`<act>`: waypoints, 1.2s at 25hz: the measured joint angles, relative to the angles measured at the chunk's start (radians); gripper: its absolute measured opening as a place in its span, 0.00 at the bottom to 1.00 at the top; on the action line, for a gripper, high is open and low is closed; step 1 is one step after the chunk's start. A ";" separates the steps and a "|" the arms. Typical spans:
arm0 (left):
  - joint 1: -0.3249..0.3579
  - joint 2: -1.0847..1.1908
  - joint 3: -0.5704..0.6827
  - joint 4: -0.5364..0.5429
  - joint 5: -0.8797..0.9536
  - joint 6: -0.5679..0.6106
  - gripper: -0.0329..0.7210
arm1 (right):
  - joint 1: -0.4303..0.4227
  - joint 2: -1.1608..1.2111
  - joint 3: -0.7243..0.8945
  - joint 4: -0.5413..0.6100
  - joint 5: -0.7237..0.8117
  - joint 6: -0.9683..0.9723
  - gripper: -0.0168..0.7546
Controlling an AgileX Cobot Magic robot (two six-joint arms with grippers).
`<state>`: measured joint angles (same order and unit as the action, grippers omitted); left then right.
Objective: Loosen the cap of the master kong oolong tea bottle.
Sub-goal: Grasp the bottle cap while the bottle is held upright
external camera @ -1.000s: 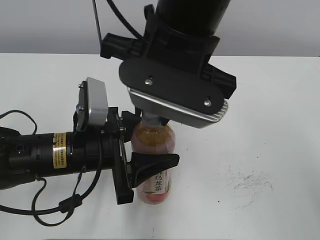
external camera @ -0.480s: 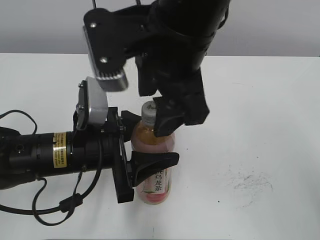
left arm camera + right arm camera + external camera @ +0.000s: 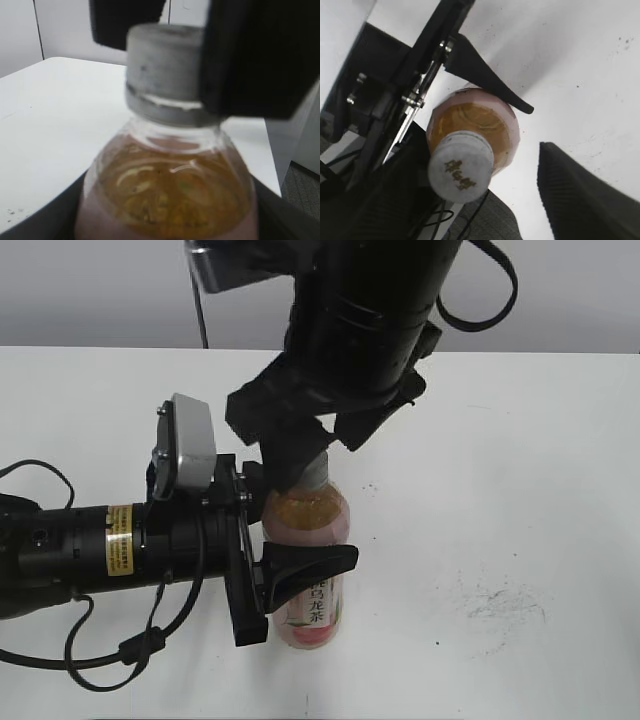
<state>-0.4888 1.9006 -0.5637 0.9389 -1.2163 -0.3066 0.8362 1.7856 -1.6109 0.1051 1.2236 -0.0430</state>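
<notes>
The master kong oolong tea bottle stands upright on the white table, with amber tea and a pink-and-white label. My left gripper reaches in from the left and is shut on the bottle's body; its jaws frame the bottle in the left wrist view. The grey-white cap sits on the neck. In the right wrist view the cap shows its dark mark, and the bottle is behind it. My right gripper is over the cap and partly hides it in the exterior view. It is open: one finger is against the cap, the other stands apart.
The white table runs to a grey wall behind. Dark scuff marks lie to the right of the bottle. A black cable loops under the left arm near the front edge.
My right wrist has turned around the bottle's top. The cap showed half a second ago and is now partly hidden under the right gripper. The left gripper and the bottle have not moved.
</notes>
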 joint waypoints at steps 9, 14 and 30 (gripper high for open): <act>0.000 0.000 0.000 0.000 0.000 -0.001 0.64 | 0.000 0.001 0.000 0.001 0.000 0.064 0.55; 0.000 0.000 0.000 -0.002 0.000 -0.002 0.64 | 0.000 0.022 0.000 0.003 0.000 0.060 0.53; 0.000 0.000 0.000 -0.006 0.002 -0.005 0.64 | 0.001 0.029 0.000 0.007 -0.004 -0.648 0.39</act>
<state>-0.4888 1.9006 -0.5637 0.9332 -1.2145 -0.3112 0.8372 1.8144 -1.6109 0.1117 1.2196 -0.6911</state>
